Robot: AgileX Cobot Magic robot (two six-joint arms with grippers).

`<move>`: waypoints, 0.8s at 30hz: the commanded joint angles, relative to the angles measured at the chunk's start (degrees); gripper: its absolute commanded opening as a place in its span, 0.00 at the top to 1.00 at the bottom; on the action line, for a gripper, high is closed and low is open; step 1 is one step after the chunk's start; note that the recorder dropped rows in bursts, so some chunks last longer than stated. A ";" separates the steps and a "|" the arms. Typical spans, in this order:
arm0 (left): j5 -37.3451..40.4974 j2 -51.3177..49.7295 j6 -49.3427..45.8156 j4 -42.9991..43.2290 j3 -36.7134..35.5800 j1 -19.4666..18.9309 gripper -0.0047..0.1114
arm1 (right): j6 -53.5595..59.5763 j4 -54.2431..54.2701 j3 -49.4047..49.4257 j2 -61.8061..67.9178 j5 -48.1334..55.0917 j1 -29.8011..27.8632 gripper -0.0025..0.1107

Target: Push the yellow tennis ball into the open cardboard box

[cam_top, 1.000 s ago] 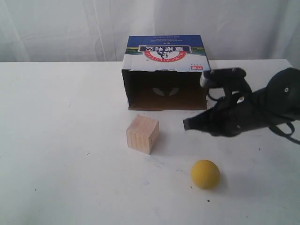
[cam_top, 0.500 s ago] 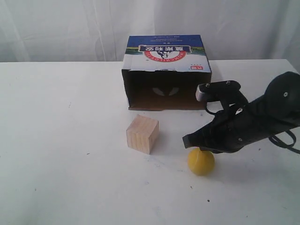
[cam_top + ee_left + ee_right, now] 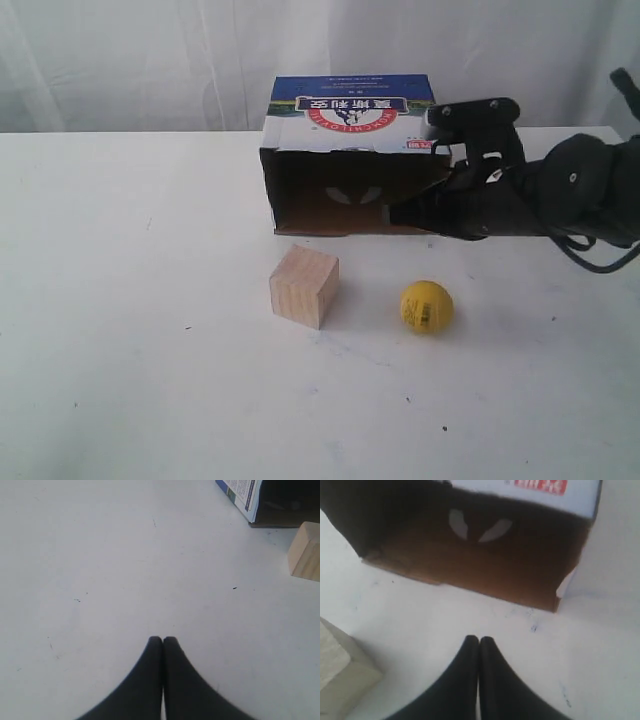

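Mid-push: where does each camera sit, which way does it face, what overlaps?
Exterior: off the arms, facing the open cardboard box mouth across the table; shows right arm, yellow tennis ball, wooden cube.
Left wrist: low over table; shut left fingers, box corner, cube.
Right wrist: aimed into the box mouth; shut right fingers, cube corner.
Shared: all three show box and cube.

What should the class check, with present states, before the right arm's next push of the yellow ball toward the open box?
1. Mouth of the open cardboard box faces the yellow tennis ball: ok.
2. Path clear of the wooden cube: ok, it sits to one side of the ball.
3. Position of the right gripper behind the ball, opposite the box: not ok; it is at the box mouth.
4. Fingers of the right gripper closed for pushing: ok.
5. Position of the left gripper away from the ball: ok.
6. Ball at rest: cannot tell.
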State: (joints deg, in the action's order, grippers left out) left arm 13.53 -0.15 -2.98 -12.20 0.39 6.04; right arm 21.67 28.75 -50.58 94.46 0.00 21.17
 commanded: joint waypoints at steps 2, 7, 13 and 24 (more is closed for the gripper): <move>-0.02 0.15 -0.13 0.01 -0.39 -0.24 0.96 | 1.19 -0.25 -0.59 -0.76 3.64 -0.03 0.98; -0.02 0.15 -0.13 0.01 -0.39 -0.24 0.96 | 1.21 -0.25 -0.59 3.46 7.75 -0.03 0.98; -0.02 0.15 -0.13 0.15 -0.39 -0.24 0.96 | 0.07 -0.25 -1.08 10.06 -3.21 -0.03 0.98; -0.02 0.15 -0.91 0.29 -0.39 -0.24 0.96 | 0.06 -0.25 -6.87 13.78 -1.32 1.22 0.98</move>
State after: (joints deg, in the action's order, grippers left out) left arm 13.53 -0.15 -3.65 -12.10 0.39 6.04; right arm 21.96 28.64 -56.50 107.78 -3.69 21.57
